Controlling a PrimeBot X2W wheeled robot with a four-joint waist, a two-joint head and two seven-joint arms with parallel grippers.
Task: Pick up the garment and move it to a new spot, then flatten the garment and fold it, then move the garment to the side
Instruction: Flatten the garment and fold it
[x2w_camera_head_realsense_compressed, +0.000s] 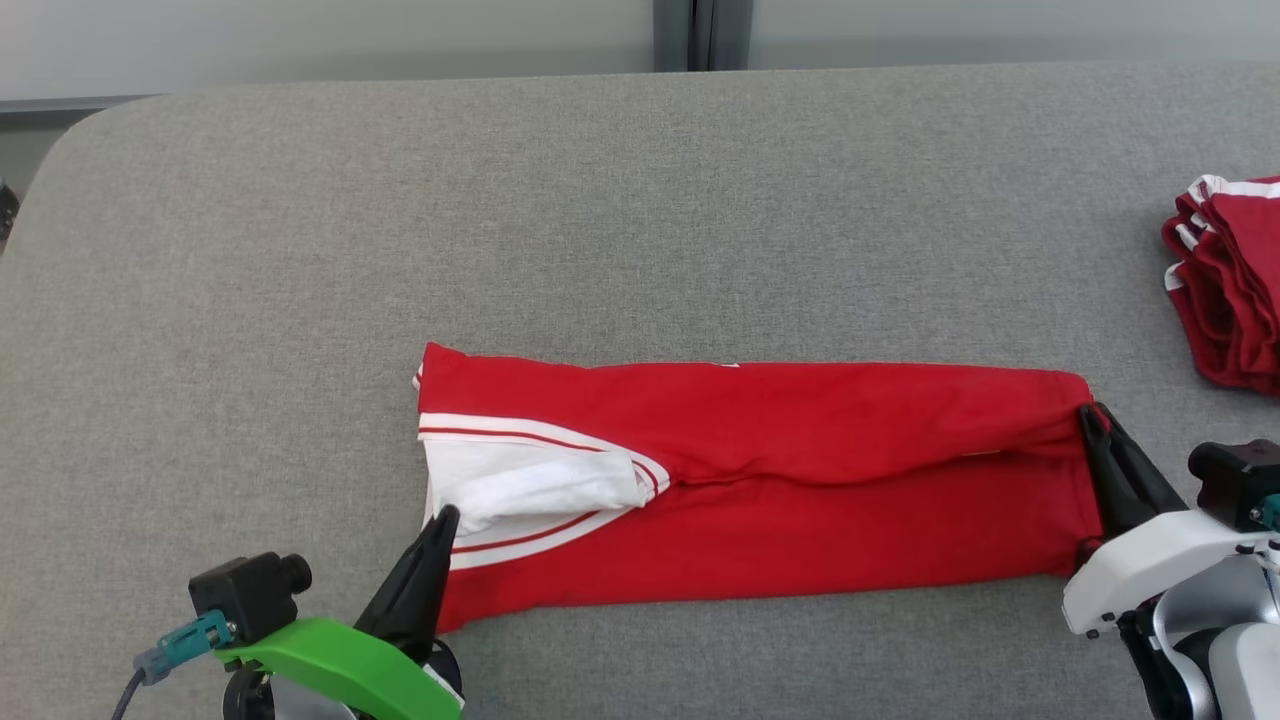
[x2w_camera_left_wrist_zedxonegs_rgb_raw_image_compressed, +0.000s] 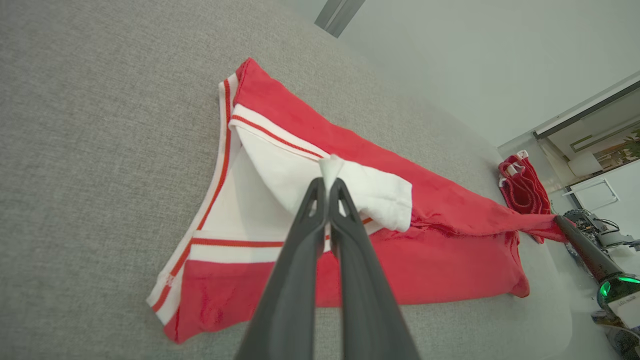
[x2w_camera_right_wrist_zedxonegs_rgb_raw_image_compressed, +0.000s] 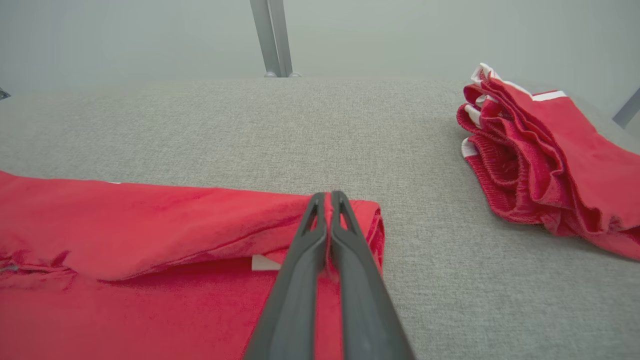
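The garment (x2w_camera_head_realsense_compressed: 800, 440) lies as a long band near the counter's (x2w_camera_head_realsense_compressed: 600, 200) front edge. The left gripper (x2w_camera_left_wrist_zedxonegs_rgb_raw_image_compressed: 327, 184) is clamped on its white fold and the right gripper (x2w_camera_right_wrist_zedxonegs_rgb_raw_image_compressed: 329, 196) on the opposite end, both likely about to let go.

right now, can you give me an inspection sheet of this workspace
surface: grey fabric table.
job's things: red garment with white trim, folded into a long strip.
clutter: pile of folded red garments at the table's right edge.
grippers: left pincer shut on the garment's white flap; right pincer shut on its red end.
cables: cable with a teal plug beside the left wrist camera.
surroundings: pale wall, grey post behind the table.
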